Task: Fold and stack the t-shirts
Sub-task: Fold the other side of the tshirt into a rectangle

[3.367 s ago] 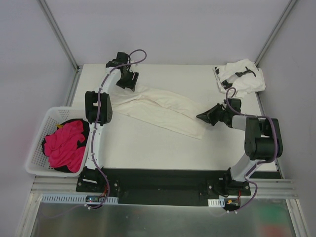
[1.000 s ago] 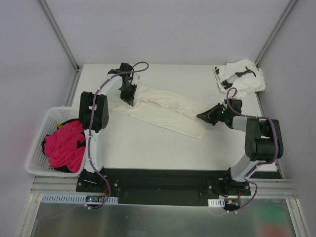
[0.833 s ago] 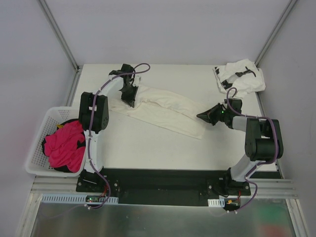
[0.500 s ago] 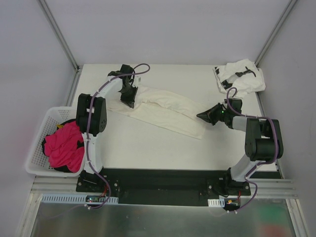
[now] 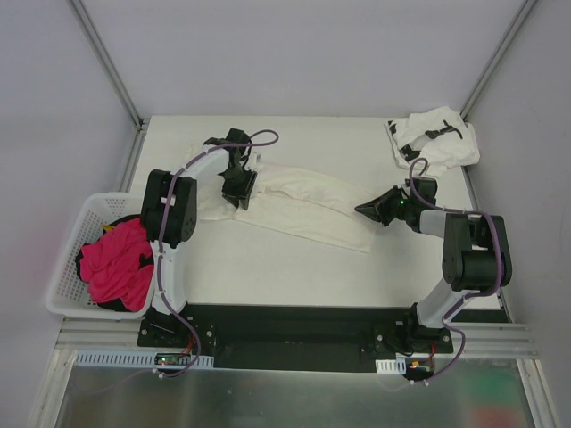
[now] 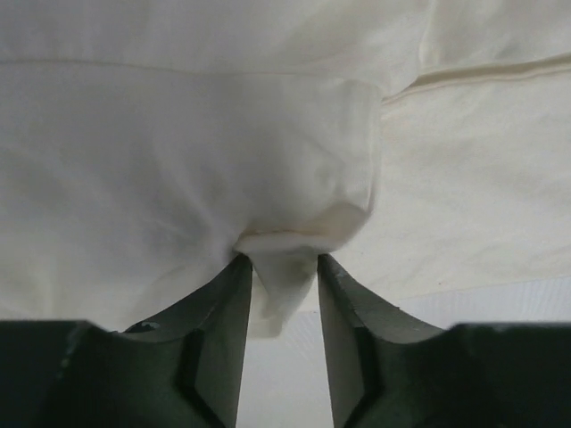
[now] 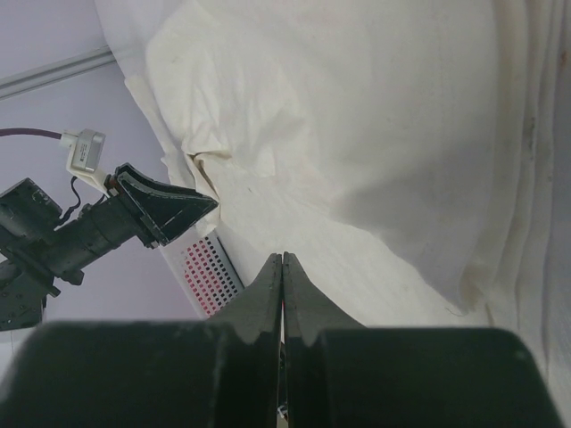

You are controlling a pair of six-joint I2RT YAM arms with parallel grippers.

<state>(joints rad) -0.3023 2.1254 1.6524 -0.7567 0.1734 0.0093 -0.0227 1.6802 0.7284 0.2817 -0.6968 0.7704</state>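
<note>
The cream-white t-shirt (image 5: 303, 205) lies stretched in a long band across the middle of the table. My left gripper (image 5: 239, 189) sits low over its left part. In the left wrist view this gripper (image 6: 279, 260) has its jaws parted a little, and a small pinched fold of the cream cloth (image 6: 178, 160) still sits between the tips. My right gripper (image 5: 361, 211) hovers at the band's right end; it is shut (image 7: 282, 257) with nothing in it, above the cream cloth (image 7: 375, 134). The white t-shirt with black marks (image 5: 434, 135) lies folded at the back right corner.
A white basket (image 5: 71, 259) holding pink cloth (image 5: 116, 259) stands off the table's left edge. Bare table (image 5: 268, 267) lies between the shirt and the arm bases. Frame posts rise at both back corners.
My left gripper has moved right and nearer, pulling the cream shirt's left part over itself, and its jaws have just parted. The right arm has not moved.
</note>
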